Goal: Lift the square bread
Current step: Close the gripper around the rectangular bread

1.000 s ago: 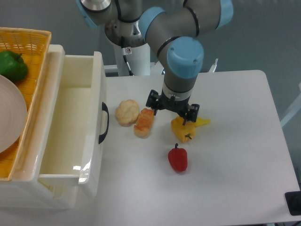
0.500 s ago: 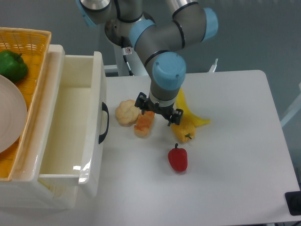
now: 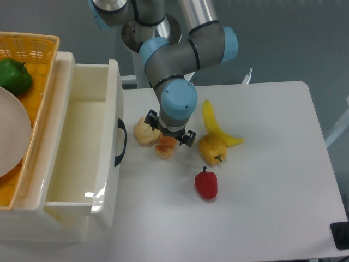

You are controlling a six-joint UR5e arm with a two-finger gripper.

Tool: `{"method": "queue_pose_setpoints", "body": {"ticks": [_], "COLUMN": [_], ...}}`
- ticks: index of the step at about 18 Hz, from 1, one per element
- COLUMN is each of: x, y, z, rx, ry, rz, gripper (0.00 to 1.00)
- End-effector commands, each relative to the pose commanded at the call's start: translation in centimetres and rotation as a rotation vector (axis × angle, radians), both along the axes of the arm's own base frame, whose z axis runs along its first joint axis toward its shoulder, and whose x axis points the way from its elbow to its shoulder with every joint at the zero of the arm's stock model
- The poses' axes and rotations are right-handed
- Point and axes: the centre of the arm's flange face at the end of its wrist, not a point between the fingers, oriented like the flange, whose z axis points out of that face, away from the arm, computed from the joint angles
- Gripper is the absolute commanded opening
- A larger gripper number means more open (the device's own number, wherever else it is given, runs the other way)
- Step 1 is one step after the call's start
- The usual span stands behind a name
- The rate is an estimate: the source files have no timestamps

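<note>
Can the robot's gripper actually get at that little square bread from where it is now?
Probably yes. The gripper hangs right above the square bread, with nothing between them. The cream bun sits very close on one side, so a finger might nudge it.

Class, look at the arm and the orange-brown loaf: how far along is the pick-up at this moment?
Done: the gripper is positioned directly above the square bread, beside the pale bun. In hand: the approach; the fingers are wide open, so there is no grasp yet. Left: closing on the bread and lifting it, since it lies on the table.
</note>
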Motion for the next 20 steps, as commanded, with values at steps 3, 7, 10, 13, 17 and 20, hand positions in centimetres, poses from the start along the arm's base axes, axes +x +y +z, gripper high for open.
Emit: {"method": "queue_pose_setpoints", "body": {"ticks": [3,7,10,13,17,20], "x": [-0.2,-0.4,-0.5,-0.5,-0.5,-0.5], "y": [0.1,0.4,0.5,0.6,0.7,0.7], "z": [-0.2,-0.9,-1.1,-1.4,-1.5,-1.7], "rx": [-0.002,-0.007,-0.008,-0.011,-0.011,-0.012], "ry": [-0.002,-0.007,-0.007,-0.009,-0.011,-0.014], "rz": [0.001,0.008,0.011,0.011,0.011,0.013], "gripper": [1.0,1.0,1.0,1.0,1.0,1.0]}}
